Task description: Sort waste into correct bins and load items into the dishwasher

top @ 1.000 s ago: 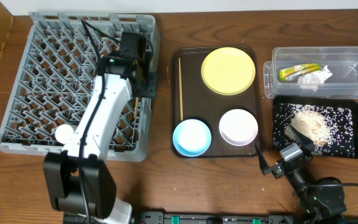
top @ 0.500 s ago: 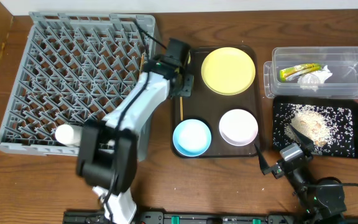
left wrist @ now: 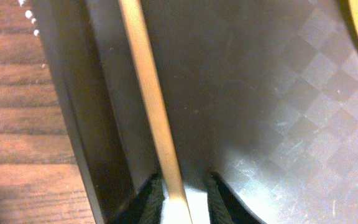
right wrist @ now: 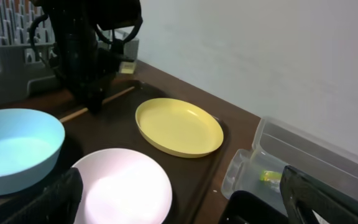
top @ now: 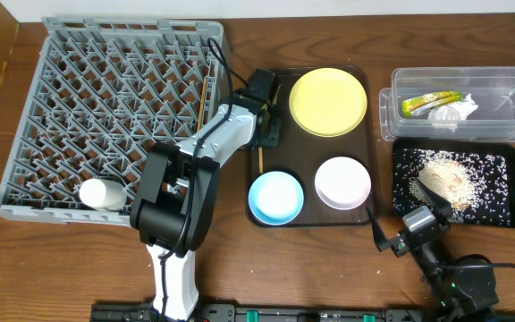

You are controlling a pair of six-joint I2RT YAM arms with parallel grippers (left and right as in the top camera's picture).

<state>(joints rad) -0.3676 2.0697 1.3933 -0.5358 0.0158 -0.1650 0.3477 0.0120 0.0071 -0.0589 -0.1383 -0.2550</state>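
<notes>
The left hand (left wrist: 184, 198) is down over the left edge of the brown tray (top: 309, 150), its fingers (left wrist: 149, 200) close on either side of the chopstick (left wrist: 149, 106) that lies flat there, just beside the tray's raised rim. Whether they actually pinch the stick or only bracket it cannot be told: a sliver of pale pad shows on one side of the wood. That doubt is the main risk. A thin, smooth stick lying flat gives little to bite on, so a lift with a loose or off-centre hold would likely let it roll out and drop back on the tray or onto the tabletop (top: 240, 268). The hold also seems to sit near the middle of the stick, but the near part may still sag and swing, clipping the rim or the blue bowl (top: 276, 198) just near of it. If the fingertips press on the tray floor or catch the rim, the whole tray could be dragged along. On the way left, a tilted stick may snag the wall of the dish rack (top: 88, 98), or slip through its grid instead of lying beside the other chopstick (top: 206, 94). The right hand (top: 401, 216) waits near the tray's near right corner, spread wide and empty, out of the way.
</notes>
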